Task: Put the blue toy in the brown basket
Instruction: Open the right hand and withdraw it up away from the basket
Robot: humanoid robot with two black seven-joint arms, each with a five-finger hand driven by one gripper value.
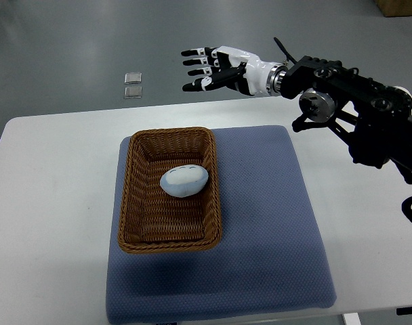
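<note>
The toy lies inside the basket; the right hand, fingers spread and empty, hovers beyond the basket.

No legible text, label, brand, number or sign is showing in the top view. Nothing readable is appearing on the brown basket, the blue toy, the blue mat, the worktop or the right robot hand. Two small clear packets on the floor are too small to read.
</note>
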